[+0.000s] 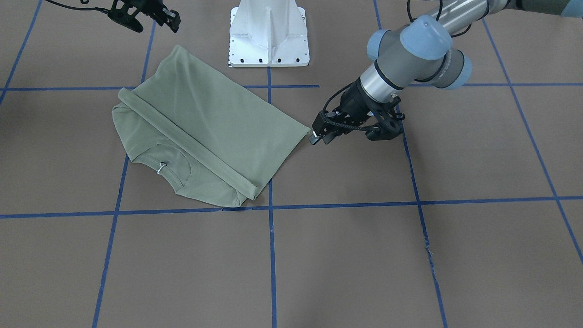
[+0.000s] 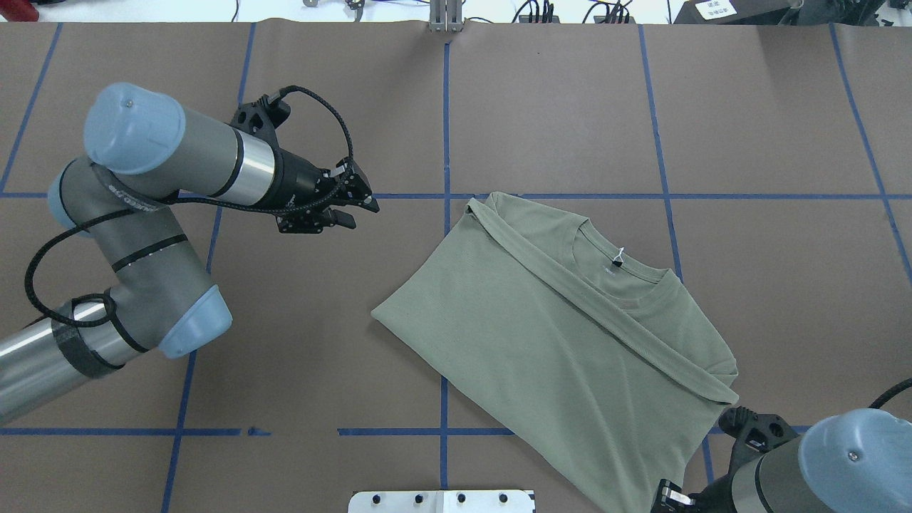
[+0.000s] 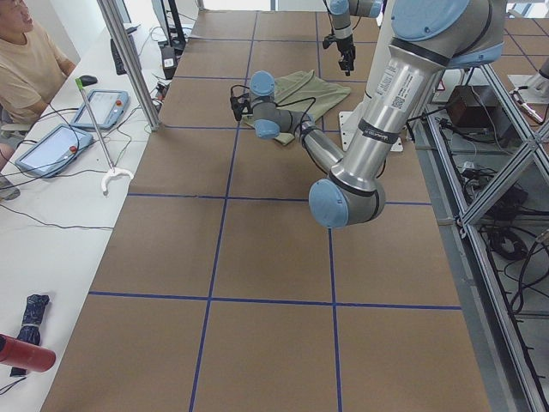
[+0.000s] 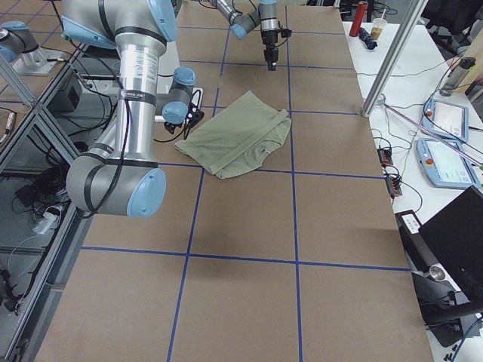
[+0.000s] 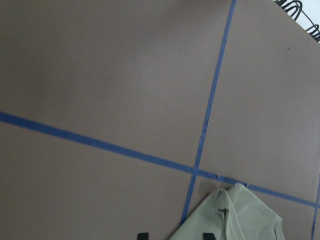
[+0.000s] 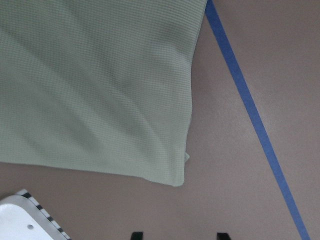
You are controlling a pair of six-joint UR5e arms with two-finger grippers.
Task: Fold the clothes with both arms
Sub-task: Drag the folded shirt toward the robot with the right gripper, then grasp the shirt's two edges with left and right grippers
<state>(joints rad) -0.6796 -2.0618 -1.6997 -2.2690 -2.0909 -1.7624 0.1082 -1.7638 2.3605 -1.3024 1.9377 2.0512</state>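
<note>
Table (image 2: 556, 107): brown paper ruled with blue tape lines, with the white base (image 1: 268, 36) at the robot's edge.
Shirt (image 2: 541, 342): sage-green knit lying flat on the robot's right half of the table. It is partly folded, with one wide smooth panel laid over the body.
Long axis: diagonal, running from far and central to near and right, and ending just beside the white base.
Left gripper (image 1: 319, 137): raised over bare paper on the robot's left of the shirt, with its fingers apart and nothing held. The pointed left corner (image 2: 376, 311) lies toward the robot from it, near but not touching.
Right gripper (image 1: 175, 23): beside the white base, above the near hem corner (image 6: 177, 182). Its wrist view shows two fingertips spread with nothing between them.
Nearer hand: probably the right, since its corner is almost beneath it. The left would have farther to travel.
Coming move: likely each gripper takes the corner at its own end of the near-left edge, then carries that edge across the long axis.
Folded band (image 2: 591, 306): a narrow strip, seemingly a sleeve, lying along the panel's far edge and parallel to the long axis.
Collar (image 2: 627, 281): round, and exposed on the far side of the band.
Tag (image 2: 618, 256): a small white tag with a dark label, inside the neck.
</note>
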